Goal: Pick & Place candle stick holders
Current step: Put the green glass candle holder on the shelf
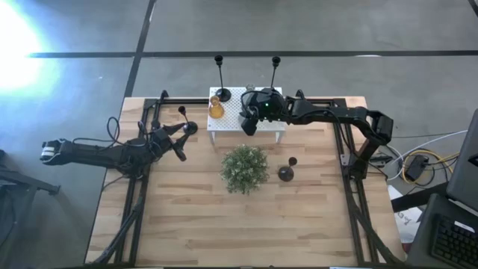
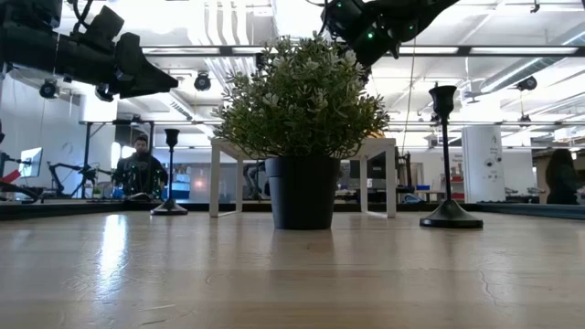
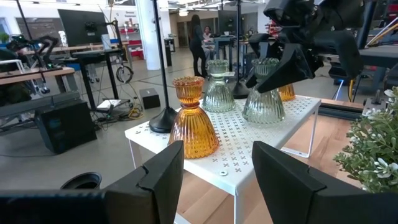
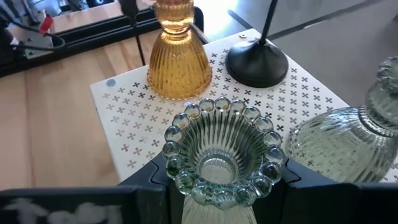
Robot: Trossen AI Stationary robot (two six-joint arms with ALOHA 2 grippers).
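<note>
On the white perforated stand [image 1: 263,131] stand an amber holder [image 3: 193,121], a clear-grey holder [image 3: 219,93], a second clear-grey holder [image 3: 263,96] and another amber one [image 3: 286,92] behind it. A tall black stem [image 3: 163,118] stands on the stand's far left corner, and a second stem [image 1: 275,66] stands at its far side. My right gripper [image 1: 250,119] is over the stand, shut on the second clear-grey holder [image 4: 217,155]. My left gripper [image 1: 183,138] hovers open and empty left of the stand. Two dark holders [image 1: 286,173] stand on the table. My right gripper pinches the clear-grey holder's neck just under its beaded rim [image 4: 177,171], one finger on each side. The fingers [image 3: 277,68] come from above, slanting in from the table's right. The holder stands upright with its base [image 3: 263,115] on the stand.
A bushy green plant [image 1: 244,168] in a dark pot [image 2: 302,192] stands mid-table in front of the stand. The two dark holders stand on either side of it. People and desks show in the room beyond the table.
</note>
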